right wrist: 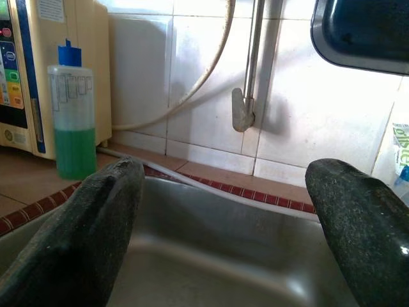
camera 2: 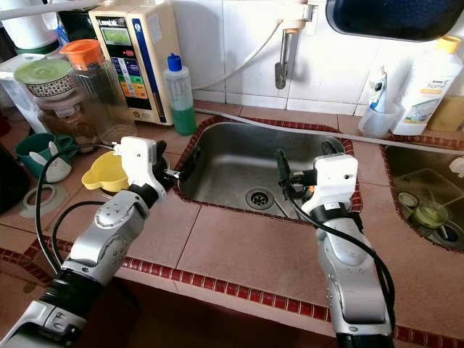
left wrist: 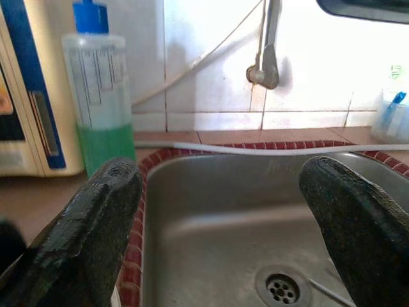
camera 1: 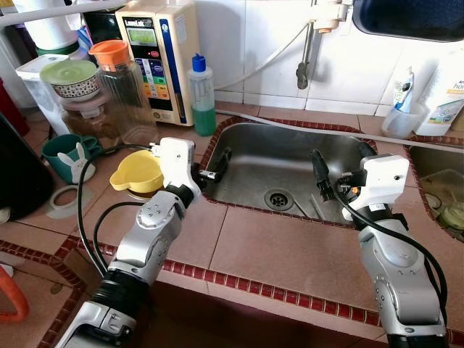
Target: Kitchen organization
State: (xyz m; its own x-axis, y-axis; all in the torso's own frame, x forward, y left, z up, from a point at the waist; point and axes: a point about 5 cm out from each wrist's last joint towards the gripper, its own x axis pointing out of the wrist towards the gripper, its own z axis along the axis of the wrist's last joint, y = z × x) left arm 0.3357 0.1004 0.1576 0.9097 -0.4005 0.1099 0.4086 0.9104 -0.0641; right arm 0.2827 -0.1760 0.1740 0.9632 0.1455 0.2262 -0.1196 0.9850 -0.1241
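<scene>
Sink point(camera 1: 246, 156): empty steel basin set in the tiled counter point(camera 1: 275, 254).
Left end effector point(camera 1: 214, 165): fingers wide, holding nothing, at the sink's left rim.
Right end effector point(camera 1: 330, 174): fingers wide, empty, over the basin.
Risk: reaching left could topple the green soap bottle point(camera 1: 202, 96) or the yellow bowl point(camera 1: 138, 172) just beside the wrist.

"home" reads on the white bottle point(camera 2: 433, 80) right of the sink; other labels illegible

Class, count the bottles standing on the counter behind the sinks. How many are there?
2. A clear bottle of green liquid with a blue cap stands left of the sink, beside the beige machine. A white bottle stands far right. Others may be hidden.
</scene>
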